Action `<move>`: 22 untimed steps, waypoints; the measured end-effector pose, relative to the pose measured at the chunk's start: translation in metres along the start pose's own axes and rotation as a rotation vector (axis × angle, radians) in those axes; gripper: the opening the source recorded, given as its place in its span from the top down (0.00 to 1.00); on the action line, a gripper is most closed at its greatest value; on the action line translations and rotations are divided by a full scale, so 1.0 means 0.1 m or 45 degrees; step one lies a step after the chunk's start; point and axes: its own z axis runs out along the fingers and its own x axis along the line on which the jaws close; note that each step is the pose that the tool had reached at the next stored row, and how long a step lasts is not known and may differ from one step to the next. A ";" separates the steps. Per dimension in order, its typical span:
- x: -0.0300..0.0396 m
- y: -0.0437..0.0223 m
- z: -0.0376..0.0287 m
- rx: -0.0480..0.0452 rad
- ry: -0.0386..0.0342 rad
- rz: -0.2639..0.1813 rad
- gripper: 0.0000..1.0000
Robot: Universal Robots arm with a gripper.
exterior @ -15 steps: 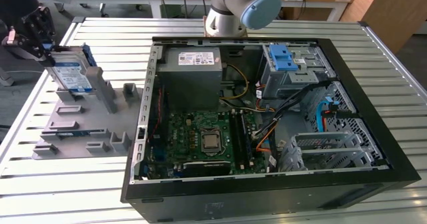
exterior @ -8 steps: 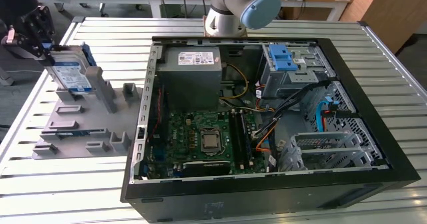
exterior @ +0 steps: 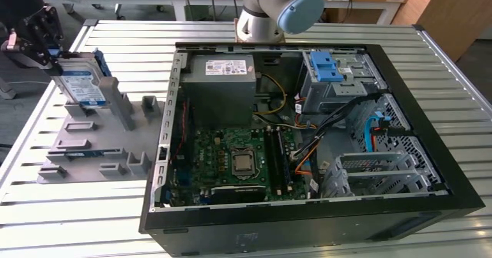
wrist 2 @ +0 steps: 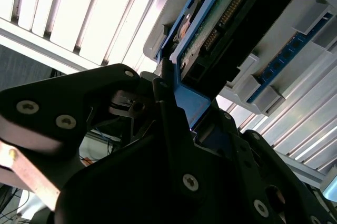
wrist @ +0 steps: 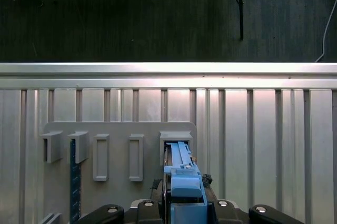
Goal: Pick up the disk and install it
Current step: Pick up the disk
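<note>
Exterior view: the disk (exterior: 80, 84) is being held upright and slightly tilted at the exterior view's left, over the grey slotted holder (exterior: 115, 125) that is lying on the ribbed metal table (exterior: 92, 223). Its labelled face is being turned toward the exterior camera, and the open computer case (exterior: 430, 212) is well apart from it at the exterior view's right. The gripper (exterior: 52, 55) is being kept at the disk's upper left end, with the claw clenched on it. The disk's lower end is being seen at the holder's far upright slot; whether it is resting in the slot or raised just clear of it cannot be told.

In the second wrist view the gripper (wrist 2: 184, 105) is being shown from close by: the black fingers (wrist 2: 163, 100) are being pressed against the blue side rail, and the disk (wrist 2: 231, 8) is being seen from its circuit-board side.

In the first wrist view the disk (wrist: 181, 179) is being seen edge-on between the sides of the gripper (wrist: 181, 205), lined up with one slot of the holder (wrist: 118, 134). The ribs of the table (wrist: 263, 129) are being seen beyond.

Inside the case, the grey power-supply box (exterior: 223, 85) is being seen at the far side, the green motherboard (exterior: 223, 154) nearer, and a blue latch bracket (exterior: 330, 71) on the drive cage to the exterior view's right of the power supply. The arm's base (exterior: 277, 7) is being seen beyond the case.
</note>
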 end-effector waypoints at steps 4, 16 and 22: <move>0.000 0.000 -0.003 0.000 0.0001 0.000 0.64; 0.000 0.000 -0.026 0.000 0.0001 0.000 0.64; 0.000 0.001 -0.039 0.000 0.0000 0.000 0.64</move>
